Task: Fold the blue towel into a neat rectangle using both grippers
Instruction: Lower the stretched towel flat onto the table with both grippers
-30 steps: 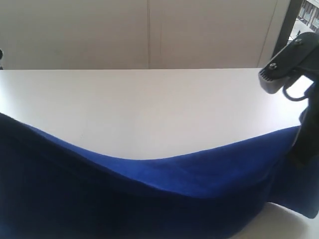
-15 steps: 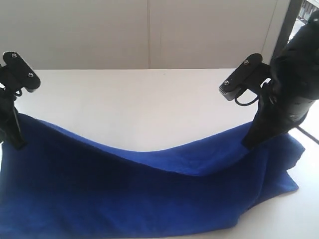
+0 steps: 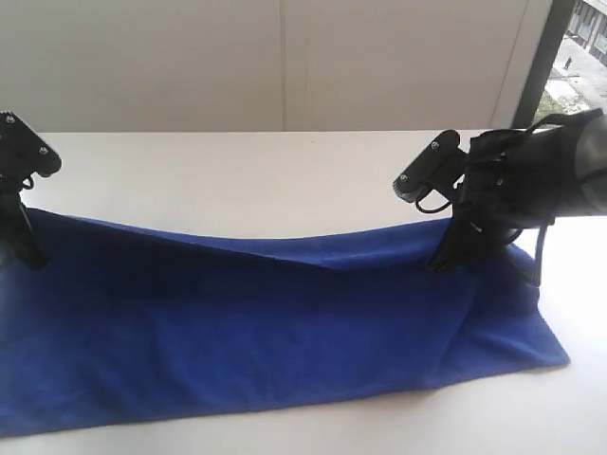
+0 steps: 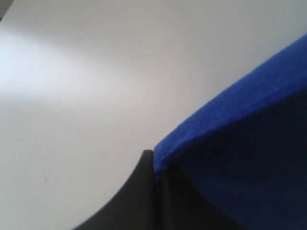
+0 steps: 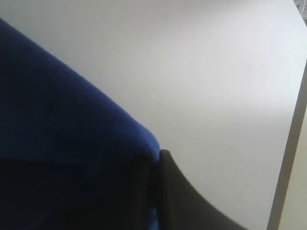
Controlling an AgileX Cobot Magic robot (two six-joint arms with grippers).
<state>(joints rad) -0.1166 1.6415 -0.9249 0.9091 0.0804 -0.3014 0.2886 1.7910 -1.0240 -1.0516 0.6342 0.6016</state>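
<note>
The blue towel (image 3: 275, 332) lies as a long doubled band across the near part of the white table (image 3: 256, 180). My left gripper (image 3: 28, 256) is shut on the towel's far left corner, low over the table. My right gripper (image 3: 441, 263) is shut on the far right part of the towel's edge. In the left wrist view the black fingers (image 4: 144, 191) pinch the blue towel (image 4: 240, 143) between them. In the right wrist view the towel (image 5: 62, 124) drapes over one finger and is clamped against the other finger (image 5: 182, 191).
The table's far edge meets a pale wall (image 3: 285, 57). A dark window frame (image 3: 545, 57) stands at the far right. In the right wrist view the table's edge (image 5: 288, 158) runs along the far right, well clear of the gripper.
Both grippers have carried the towel's held edge away from the camera and down towards the table. The towel has gone from a raised sagging sheet to a doubled band lying on the table.
</note>
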